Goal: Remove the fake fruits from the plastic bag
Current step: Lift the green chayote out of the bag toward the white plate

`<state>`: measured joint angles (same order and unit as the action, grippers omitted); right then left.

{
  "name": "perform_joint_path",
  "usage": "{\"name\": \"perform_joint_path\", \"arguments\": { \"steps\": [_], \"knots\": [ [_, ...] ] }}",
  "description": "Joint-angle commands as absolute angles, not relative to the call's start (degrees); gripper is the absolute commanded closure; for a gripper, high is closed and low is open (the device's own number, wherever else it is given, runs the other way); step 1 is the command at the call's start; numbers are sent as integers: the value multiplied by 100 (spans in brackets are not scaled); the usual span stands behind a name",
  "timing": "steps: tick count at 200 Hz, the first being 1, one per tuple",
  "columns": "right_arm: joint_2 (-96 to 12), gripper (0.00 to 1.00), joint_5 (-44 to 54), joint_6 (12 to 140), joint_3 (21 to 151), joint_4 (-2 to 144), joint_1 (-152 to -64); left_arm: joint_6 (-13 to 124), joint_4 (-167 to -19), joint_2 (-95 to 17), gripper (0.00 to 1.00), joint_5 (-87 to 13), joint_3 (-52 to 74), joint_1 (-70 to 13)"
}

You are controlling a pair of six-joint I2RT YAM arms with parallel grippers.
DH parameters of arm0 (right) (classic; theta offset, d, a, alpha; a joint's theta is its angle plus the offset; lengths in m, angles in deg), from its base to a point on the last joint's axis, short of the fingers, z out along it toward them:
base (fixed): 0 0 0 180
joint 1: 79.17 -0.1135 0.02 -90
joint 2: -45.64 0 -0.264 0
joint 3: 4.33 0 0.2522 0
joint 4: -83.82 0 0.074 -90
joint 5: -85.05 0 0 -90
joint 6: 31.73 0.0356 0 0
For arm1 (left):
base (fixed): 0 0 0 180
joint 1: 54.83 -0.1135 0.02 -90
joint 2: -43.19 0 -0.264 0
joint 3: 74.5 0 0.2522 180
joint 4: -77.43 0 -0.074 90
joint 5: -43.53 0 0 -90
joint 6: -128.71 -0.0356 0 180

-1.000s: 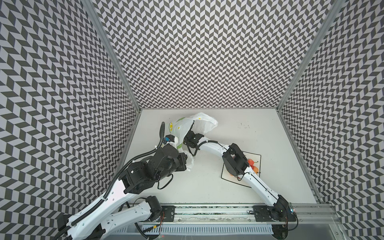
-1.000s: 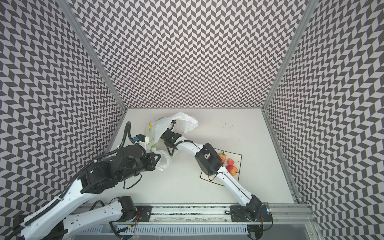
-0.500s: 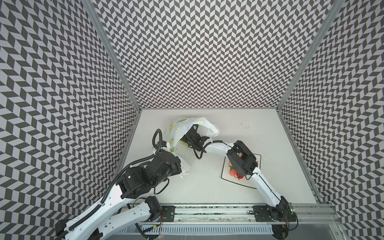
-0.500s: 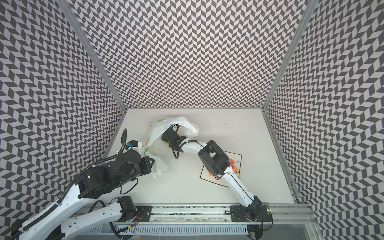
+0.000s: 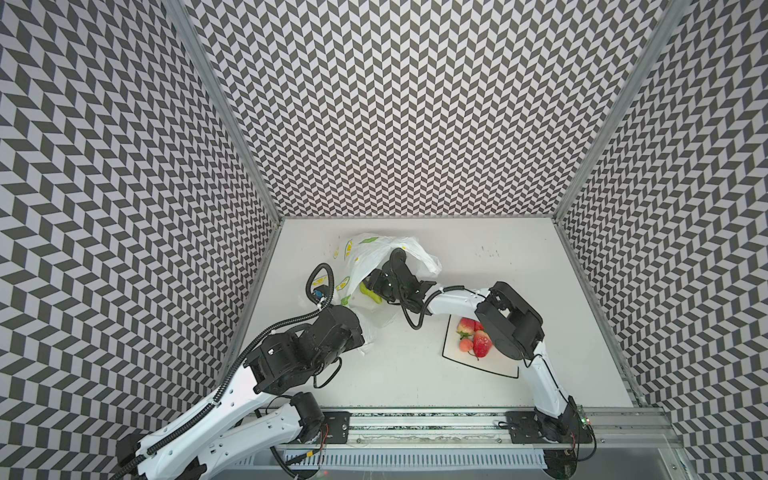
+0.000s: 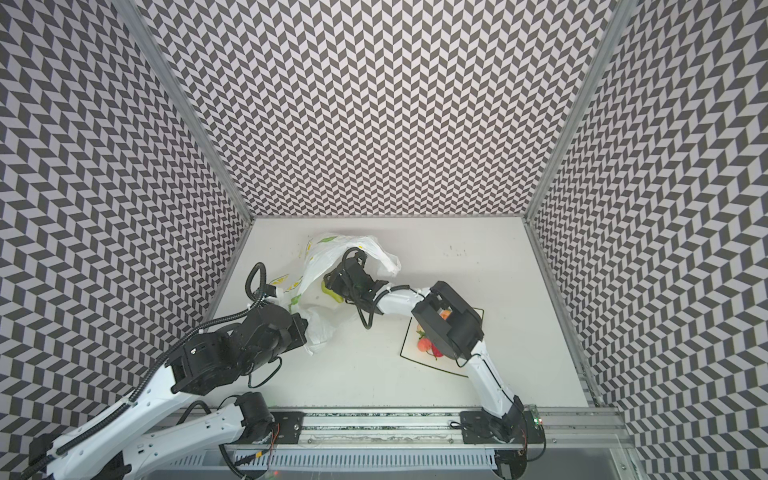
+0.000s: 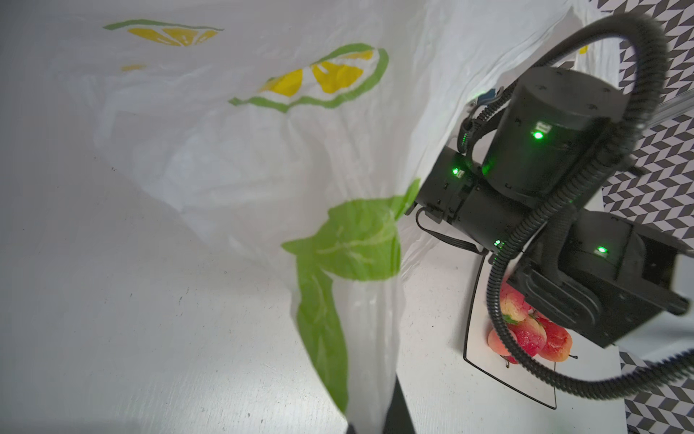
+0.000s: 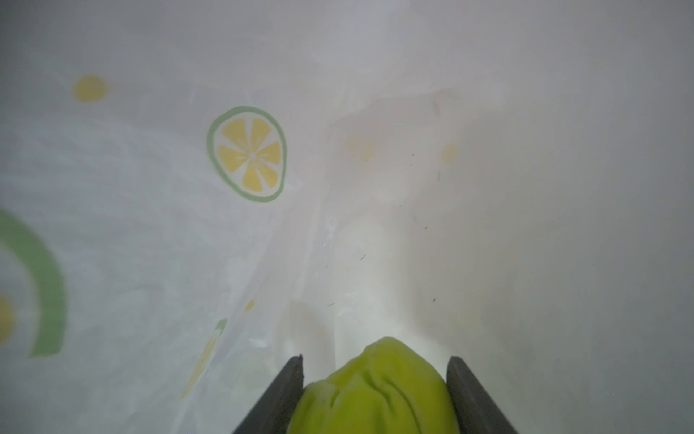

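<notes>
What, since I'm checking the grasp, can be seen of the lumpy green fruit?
The green fruit is yellow-green, lumpy and creased with deep folds, matte like soft moulded plastic. In the right wrist view it sits between the dark jaws of the right gripper, which press both its sides, its rounded end poking past them. In both top views only a small part shows, inside the mouth of the plastic bag, whose thin printed film surrounds it.

Bright diffuse light; plastic bag [image 8: 248, 154] soft-focused.
</notes>
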<state>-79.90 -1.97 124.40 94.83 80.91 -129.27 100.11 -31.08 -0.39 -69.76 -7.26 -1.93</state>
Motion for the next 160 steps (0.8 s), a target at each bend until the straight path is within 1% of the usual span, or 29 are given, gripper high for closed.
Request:
{"name": "perform_joint_path", "arguments": {
  "steps": [1, 49, 92, 122, 160],
  "knots": [
    [-7422, 81, 242, 12593, 9122, 8728, -13064, 10065, -3365, -103, 100, -7238, -826, -179],
    [-6403, 81, 466, 12416, 7844, 9062, -13202, 10022, -3736, -304, 100, -7450, -861, -181],
    [-5284, 81, 390, 12267, 6695, 9036, -13363, 10088, -3864, -458, 100, -7520, -879, -214],
    [-4429, 81, 287, 12187, 5971, 8878, -13418, 10153, -3933, -498, 100, -7513, -922, -227],
    [-3257, 81, 45, 11841, 5370, 8177, -13432, 10206, -4045, -506, 100, -7512, -1010, -229]
  ]
}}
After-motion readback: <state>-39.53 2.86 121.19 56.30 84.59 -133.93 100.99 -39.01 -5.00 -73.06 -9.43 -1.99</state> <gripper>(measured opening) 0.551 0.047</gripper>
